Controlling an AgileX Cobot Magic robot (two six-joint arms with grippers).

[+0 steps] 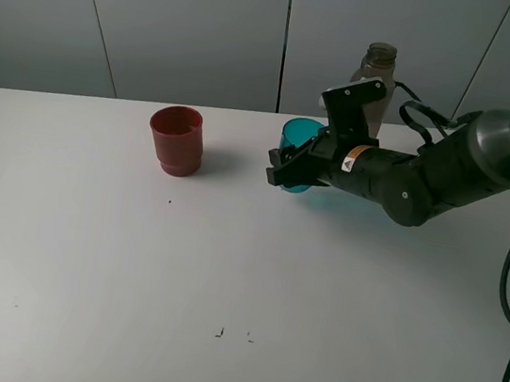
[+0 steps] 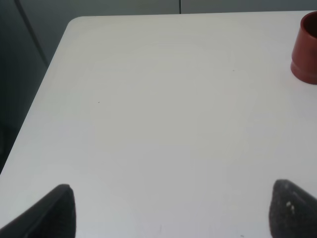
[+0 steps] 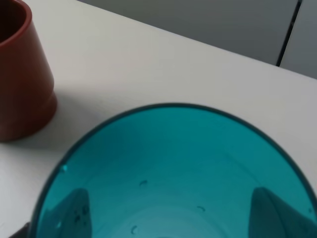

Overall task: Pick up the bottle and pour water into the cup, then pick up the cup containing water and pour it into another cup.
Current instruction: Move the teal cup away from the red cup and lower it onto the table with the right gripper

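On the white worktop (image 1: 130, 268), seen from the high camera, the right pincer (image 1: 288, 169) is gripping the teal cup (image 1: 297, 149) from the side, its dark fingers closing around the cup's wall near the back edge of the surface. The cup is sitting upright or very nearly so; whether its base is touching the worktop cannot be told from this view. Behind the arm, the bottle (image 1: 378, 68) is standing upright near the back edge, its capless neck and smoky grey-brown shoulders showing above the arm's bracket, its lower body hidden. The red-brown cup (image 1: 177, 140) is standing upright well to the left of the teal cup, apart from it, its narrower base ring showing.

The right wrist view is looking at a slant into the teal cup (image 3: 173, 183), something the high camera is not giving: the translucent wall is letting the fingers (image 3: 69, 210) show through on both sides as dim shapes, and a few small droplets are clinging inside. The red-brown cup (image 3: 22, 79) is appearing beside it, not touching.

The left wrist view is showing what the high camera is missing altogether: the left pincer (image 2: 171, 210), its two dark fingertips spread wide apart over bare worktop (image 2: 158, 109), holding nothing, with the red-brown cup (image 2: 306, 47) at the frame's edge, well away.
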